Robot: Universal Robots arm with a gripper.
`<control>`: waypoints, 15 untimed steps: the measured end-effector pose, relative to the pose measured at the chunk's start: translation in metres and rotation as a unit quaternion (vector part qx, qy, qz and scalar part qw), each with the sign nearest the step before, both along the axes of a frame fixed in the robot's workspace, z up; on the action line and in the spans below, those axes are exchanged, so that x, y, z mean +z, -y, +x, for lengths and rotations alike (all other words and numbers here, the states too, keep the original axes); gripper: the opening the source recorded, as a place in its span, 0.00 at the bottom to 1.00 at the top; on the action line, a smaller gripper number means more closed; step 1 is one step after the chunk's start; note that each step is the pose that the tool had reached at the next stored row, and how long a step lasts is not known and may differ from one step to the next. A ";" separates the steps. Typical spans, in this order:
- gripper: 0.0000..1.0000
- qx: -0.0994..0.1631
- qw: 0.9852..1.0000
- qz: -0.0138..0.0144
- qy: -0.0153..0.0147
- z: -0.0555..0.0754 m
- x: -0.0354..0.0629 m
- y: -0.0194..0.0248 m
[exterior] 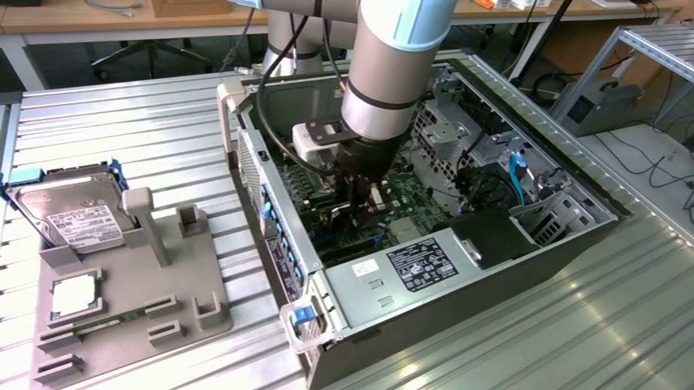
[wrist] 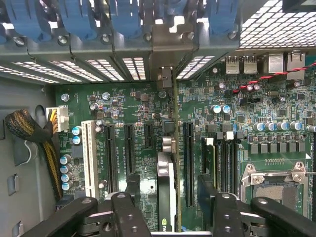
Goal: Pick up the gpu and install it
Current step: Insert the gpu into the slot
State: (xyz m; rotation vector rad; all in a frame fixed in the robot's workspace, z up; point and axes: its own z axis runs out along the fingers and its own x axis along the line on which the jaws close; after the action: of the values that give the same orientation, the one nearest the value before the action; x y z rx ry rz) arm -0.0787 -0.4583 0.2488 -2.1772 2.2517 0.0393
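Pincer (wrist: 170, 215) astride seated gpu (wrist: 167, 197)

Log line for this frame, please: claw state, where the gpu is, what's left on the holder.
claw: open, astride gpu | gpu: on edge in motherboard slot, inside case | holder: hard drive there

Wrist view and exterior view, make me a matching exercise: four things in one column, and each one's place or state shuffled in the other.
Things:
1. hard drive
2. graphics card
3. blue cable
4. gripper

Places or states:
A. inside the case, toward the exterior view's right
B. in the grey holder, outside the case
C. open, a finger on either side of the card
D. standing on edge on the motherboard

Pairs: 1-B, 2-D, 3-A, 4-C
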 end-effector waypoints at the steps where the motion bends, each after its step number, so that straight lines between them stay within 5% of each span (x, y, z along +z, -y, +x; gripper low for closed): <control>1: 0.58 0.000 1.000 0.000 0.000 0.000 0.0006 0.0000; 4: 0.58 0.000 1.000 0.000 0.000 0.000 0.0056 0.0000; 15: 0.58 0.000 1.000 0.000 0.000 0.000 0.0485 -0.0001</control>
State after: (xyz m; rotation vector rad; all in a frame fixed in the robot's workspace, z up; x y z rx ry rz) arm -0.0787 -0.4582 0.2972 -2.1771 2.2516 0.0392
